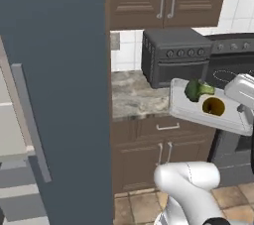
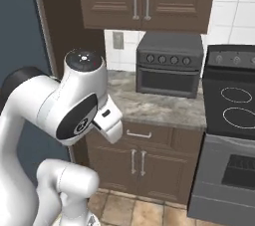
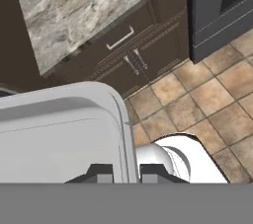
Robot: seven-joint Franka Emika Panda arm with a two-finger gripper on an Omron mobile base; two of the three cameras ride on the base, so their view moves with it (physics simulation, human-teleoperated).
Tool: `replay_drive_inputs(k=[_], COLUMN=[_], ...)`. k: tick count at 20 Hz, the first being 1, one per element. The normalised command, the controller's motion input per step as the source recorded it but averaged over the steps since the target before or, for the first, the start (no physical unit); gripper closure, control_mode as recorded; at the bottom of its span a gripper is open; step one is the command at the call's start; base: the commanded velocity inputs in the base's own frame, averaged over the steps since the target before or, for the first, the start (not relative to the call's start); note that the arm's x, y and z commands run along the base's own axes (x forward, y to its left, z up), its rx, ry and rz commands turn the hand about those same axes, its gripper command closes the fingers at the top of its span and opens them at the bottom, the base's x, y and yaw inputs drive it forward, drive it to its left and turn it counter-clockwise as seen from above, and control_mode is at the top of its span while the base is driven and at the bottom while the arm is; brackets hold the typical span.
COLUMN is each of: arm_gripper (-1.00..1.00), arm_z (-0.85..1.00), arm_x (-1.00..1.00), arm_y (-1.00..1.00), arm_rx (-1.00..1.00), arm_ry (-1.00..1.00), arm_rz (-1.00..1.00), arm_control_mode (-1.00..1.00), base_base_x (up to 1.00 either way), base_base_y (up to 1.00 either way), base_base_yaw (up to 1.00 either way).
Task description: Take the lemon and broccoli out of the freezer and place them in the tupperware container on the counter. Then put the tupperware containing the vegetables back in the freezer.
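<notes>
Closest to my hand camera, the gripper (image 3: pixel 124 172) has its two dark finger tips pinched on the right-hand wall of the one tupperware container (image 3: pixel 64 134), so I read the claw as closed on that rim. From the left base view I see the same tray (image 1: pixel 186 107) lifted off the counter (image 1: pixel 134 97), held out in the air in front of the stove, tilted slightly. I count two foods inside it: one broccoli (image 1: pixel 197 90) toward the far side and one lemon (image 1: pixel 214 106) just nearer, close beside each other. One freezer (image 1: pixel 59 95) stands tall at the left, with its light grey shelves showing at the left edge. On the marbled counter sits one dark toaster oven (image 1: pixel 176 58) against the tiled wall. Brown cabinets (image 2: pixel 144 1) hang above and run below, one stove (image 2: pixel 231 115) stands to the right, and the floor (image 3: pixel 197 104) is tan tile.
</notes>
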Motion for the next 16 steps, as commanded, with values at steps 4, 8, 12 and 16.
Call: replay_drive_inputs(k=[4,8,12,16], arm_gripper=[1.0,1.0,1.0,1.0], arm_z=[0.0,0.0,0.0,0.0], arm_x=[0.0,0.0,0.0,0.0], arm_y=[0.0,0.0,0.0,0.0], arm_rx=[0.0,0.0,0.0,0.0], arm_ry=[0.0,0.0,0.0,0.0], arm_rz=[0.0,0.0,0.0,0.0], arm_control_mode=[1.0,1.0,1.0,1.0], base_base_x=[-0.33,-0.01,0.11,0.16], base_base_y=[0.94,0.97,0.82,0.66], base_base_yaw=[-0.04,-0.04,-0.04,-0.05])
